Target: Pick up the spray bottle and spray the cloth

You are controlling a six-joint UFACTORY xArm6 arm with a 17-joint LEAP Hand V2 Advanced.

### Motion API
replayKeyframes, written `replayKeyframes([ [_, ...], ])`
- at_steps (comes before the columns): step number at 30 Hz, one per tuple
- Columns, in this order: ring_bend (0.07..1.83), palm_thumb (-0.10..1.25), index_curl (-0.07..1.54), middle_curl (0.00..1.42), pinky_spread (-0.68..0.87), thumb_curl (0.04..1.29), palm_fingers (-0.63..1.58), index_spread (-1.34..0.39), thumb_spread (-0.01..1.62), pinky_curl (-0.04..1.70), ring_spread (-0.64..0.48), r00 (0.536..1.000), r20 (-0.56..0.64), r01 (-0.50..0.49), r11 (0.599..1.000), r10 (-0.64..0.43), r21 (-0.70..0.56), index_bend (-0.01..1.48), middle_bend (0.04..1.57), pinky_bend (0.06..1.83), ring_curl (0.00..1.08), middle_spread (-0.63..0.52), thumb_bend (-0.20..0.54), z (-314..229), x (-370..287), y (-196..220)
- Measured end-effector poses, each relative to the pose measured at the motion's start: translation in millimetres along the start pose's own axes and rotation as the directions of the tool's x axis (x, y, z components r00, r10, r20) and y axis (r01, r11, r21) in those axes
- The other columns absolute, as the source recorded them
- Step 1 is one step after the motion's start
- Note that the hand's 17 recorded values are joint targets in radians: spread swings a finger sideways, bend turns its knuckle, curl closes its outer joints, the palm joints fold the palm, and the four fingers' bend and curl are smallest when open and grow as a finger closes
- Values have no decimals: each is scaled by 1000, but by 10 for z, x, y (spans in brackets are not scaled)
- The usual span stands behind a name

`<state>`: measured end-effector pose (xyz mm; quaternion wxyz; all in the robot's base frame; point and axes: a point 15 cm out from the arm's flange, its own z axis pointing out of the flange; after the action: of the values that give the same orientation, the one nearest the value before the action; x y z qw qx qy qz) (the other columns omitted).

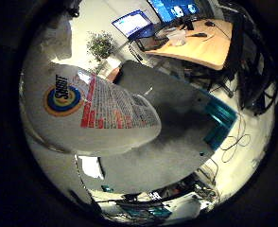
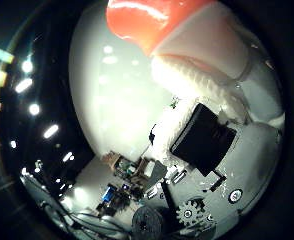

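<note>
1. The hand (image 2: 212, 150) shows in the thumb side view as white and black parts with a small gear, filling the lower right of the frame; its fingers (image 2: 197, 80) curl against the neck of the spray bottle (image 1: 96, 113), so it is closed round the bottle.
2. The spray bottle is very close to the palm. Its white body with a round coloured emblem and a red-and-white printed label fills the left and centre of the little finger side view; its orange-red trigger head (image 2: 147, 20) sits at the top of the thumb side view.
3. What the bottle holds cannot be told; its wall is opaque.
4. Past the bottle's base, a grey surface (image 1: 177, 142) spreads across the centre and lower right of the little finger side view, with a teal block (image 1: 219, 120) at its right edge.
5. The cloth cannot be made out with certainty.
6. Farther off, at the upper right, a wooden desk (image 1: 210, 47) carries monitors (image 1: 177, 9) and a clear container (image 1: 177, 37); its contents cannot be told. A potted plant (image 1: 101, 47) stands at the upper left centre.
</note>
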<state>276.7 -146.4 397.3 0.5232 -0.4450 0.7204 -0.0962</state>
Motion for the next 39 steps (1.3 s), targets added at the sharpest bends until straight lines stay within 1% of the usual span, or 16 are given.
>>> replayKeyframes([
  [4,1422,911,661,804,-319,883,1204,-289,1194,575,-211,997,-21,76,990,-79,-116,1163,1282,1340,633,-208,-7,-119,-405,-272],
  [6,1429,907,659,804,-315,898,1204,-289,1176,580,-211,991,-14,128,972,-134,-199,1166,1283,1339,634,-208,-8,-109,-664,-376],
  [9,1434,906,656,807,-315,916,1199,-289,1158,587,-211,976,48,218,920,-214,-327,1168,1290,1339,635,-209,-7,31,-1092,-450],
  [13,1438,903,655,811,-318,932,1193,-286,1151,596,-212,956,119,294,841,-270,-454,1172,1291,1339,635,-210,-6,293,-1588,-495],
  [16,1439,907,655,815,-312,940,1188,-282,1154,603,-214,936,170,352,792,-309,-498,1177,1289,1339,636,-213,-6,474,-1936,-476],
  [18,1441,905,656,817,-310,943,1184,-282,1157,609,-214,923,213,385,770,-321,-509,1170,1291,1344,637,-213,-6,658,-2141,-435],
  [20,1442,903,657,820,-310,945,1183,-283,1162,613,-215,910,245,414,760,-334,-502,1169,1289,1347,637,-215,-5,818,-2340,-411],
  [22,1443,900,658,823,-309,948,1179,-283,1167,616,-215,896,284,441,760,-342,-476,1163,1289,1349,638,-216,-6,963,-2568,-400],
  [27,1441,908,660,829,-309,955,1179,-284,1189,621,-217,857,422,476,766,-295,-432,1160,1286,1346,641,-217,-3,1079,-3067,-252],
  [31,1440,907,662,834,-302,960,1179,-285,1203,623,-218,831,491,494,751,-260,-438,1158,1283,1345,643,-218,-4,1147,-3223,-58],
  [33,1439,908,663,835,-301,963,1180,-285,1200,624,-218,827,510,492,742,-235,-456,1158,1282,1344,643,-218,-6,1209,-3269,31],
  [34,1439,917,663,836,-301,968,1180,-285,1191,625,-218,829,512,489,735,-225,-469,1157,1281,1344,644,-219,-4,1242,-3275,69],
  [36,1439,929,664,837,-301,973,1181,-285,1177,625,-217,846,490,474,716,-209,-513,1156,1280,1342,643,-219,-5,1336,-3208,146],
  [38,1438,930,664,838,-301,977,1184,-284,1160,627,-216,879,428,441,696,-209,-566,1157,1277,1343,643,-219,-7,1429,-3027,190],
  [39,1438,931,664,839,-302,979,1184,-284,1156,628,-216,901,378,414,684,-213,-601,1157,1276,1343,642,-219,-7,1481,-2901,205],
])
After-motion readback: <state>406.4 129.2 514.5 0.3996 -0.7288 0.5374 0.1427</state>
